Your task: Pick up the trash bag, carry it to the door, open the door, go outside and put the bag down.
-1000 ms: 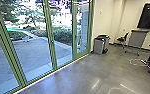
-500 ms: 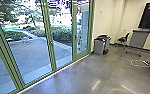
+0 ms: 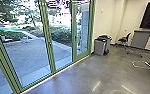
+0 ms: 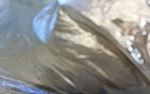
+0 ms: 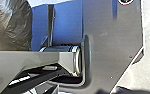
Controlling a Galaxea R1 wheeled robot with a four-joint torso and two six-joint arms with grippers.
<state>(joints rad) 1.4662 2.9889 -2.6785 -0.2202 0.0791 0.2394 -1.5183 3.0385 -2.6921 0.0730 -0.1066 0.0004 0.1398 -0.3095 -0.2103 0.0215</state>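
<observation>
Creases ridge the glossy trash bag (image 4: 78, 55), its outline cut off. Either gripper's opening and hold, I cannot tell.

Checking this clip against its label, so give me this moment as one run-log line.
trash bag close to left wrist camera | glass doors ahead on left | bins by wall | grip unclear

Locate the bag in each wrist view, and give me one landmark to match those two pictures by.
Left wrist view: the bag is very close to the camera, its creased film spread wide.
Right wrist view: the bag sits against a blue surface, next to the robot's jointed bar.
Shared landmark: the bag's own shiny brown creases, with pale glints.
</observation>
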